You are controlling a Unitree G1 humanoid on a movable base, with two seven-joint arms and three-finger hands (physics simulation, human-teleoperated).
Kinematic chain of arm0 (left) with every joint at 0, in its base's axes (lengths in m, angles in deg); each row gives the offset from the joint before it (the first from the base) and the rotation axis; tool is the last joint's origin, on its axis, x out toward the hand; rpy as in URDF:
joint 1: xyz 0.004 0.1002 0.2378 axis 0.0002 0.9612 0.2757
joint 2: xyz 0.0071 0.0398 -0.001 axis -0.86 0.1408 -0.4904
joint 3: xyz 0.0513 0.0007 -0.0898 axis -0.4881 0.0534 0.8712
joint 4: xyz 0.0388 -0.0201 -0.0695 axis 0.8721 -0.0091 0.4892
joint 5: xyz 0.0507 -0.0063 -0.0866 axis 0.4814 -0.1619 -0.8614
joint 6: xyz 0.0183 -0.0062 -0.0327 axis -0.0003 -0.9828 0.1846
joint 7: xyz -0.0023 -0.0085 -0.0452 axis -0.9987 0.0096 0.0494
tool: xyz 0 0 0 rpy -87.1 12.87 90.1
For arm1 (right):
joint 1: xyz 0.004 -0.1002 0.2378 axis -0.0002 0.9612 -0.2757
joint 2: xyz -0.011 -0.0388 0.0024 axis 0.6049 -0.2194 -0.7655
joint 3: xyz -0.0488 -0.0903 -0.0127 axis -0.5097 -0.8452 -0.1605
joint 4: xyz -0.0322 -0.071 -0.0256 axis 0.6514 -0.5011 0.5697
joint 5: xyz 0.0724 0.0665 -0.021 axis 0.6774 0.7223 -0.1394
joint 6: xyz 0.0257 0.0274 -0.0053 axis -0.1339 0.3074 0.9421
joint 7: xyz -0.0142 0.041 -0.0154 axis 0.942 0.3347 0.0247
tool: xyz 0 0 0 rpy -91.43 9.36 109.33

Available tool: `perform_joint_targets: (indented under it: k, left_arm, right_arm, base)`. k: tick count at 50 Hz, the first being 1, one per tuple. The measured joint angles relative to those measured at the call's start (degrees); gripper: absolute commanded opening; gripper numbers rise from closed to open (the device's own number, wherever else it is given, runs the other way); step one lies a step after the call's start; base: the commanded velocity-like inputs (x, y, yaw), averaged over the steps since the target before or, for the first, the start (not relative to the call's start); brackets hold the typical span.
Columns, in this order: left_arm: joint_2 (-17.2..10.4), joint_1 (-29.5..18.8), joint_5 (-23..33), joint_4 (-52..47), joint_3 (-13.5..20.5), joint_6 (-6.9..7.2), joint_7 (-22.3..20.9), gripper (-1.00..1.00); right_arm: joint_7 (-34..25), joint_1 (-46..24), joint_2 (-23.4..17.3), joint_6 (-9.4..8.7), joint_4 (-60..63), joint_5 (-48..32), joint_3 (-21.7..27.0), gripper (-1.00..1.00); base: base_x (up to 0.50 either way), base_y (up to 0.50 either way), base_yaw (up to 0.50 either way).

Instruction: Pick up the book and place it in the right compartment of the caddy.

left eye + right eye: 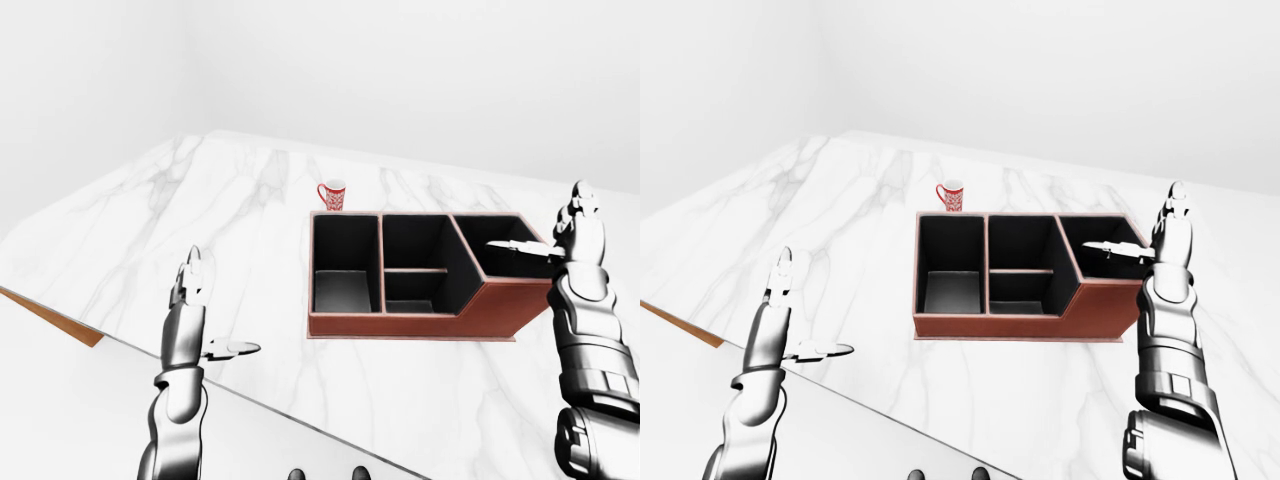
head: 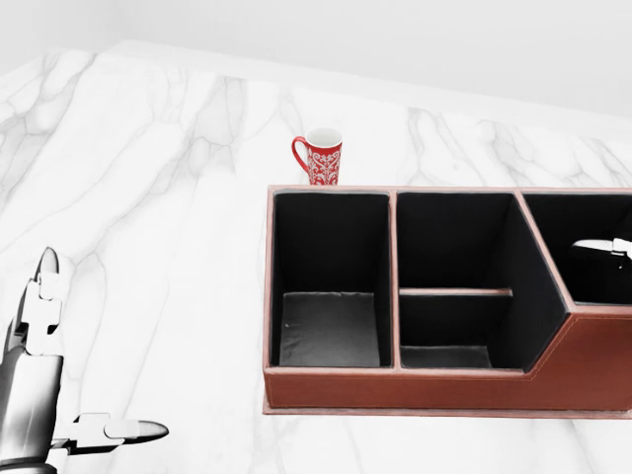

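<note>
- the brown leather caddy with black-lined compartments point(image 2: 415, 390) sat on the white marble tabletop point(image 2: 148, 197), a red patterned mug point(image 2: 319, 156) just beyond its top edge in the head view.
- the right hand point(image 1: 1168, 240) hung over the caddy's right compartment, fingers spread wide, one fingertip point(image 1: 1102, 246) reaching across the opening, gripping nothing.
- the left hand point(image 1: 195, 320) hovered well to the left over the marble, open too, thumb stuck out sideways, empty.
- the book did not show in any view; that right compartment looked dark inside, so i could not tell whether the book lay down in there.
- judgement: this read as the release step, placement likely done or nearly so.
- next move would call for lifting the right hand straight up, clear of the compartment walls, without nudging the caddy.
</note>
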Motion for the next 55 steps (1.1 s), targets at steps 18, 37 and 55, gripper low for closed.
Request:
perform_joint_targets:
  k: [18,37,55]
  left_arm:
    - [-0.1,0.0,0.1,0.0,0.1,0.00,0.1,1.00]
    - [-0.1,0.0,-0.3,-0.1,0.4,0.00,0.0,1.00]
    - [0.0,0.0,-0.6,-1.0,0.6,0.00,-0.6,1.00]
  right_arm:
    - [0.6,2.1,0.2,0.00,8.2,-0.6,1.3,1.00]
    - [-0.8,5.7,1.7,-8.06,38.1,-3.4,5.4,1.00]
    - [-3.9,4.4,0.3,-10.00,69.7,-2.9,9.1,1.00]
  base:
    - [0.00,0.00,0.00]
    - [0.00,0.00,0.00]
    - [0.00,0.00,0.00]
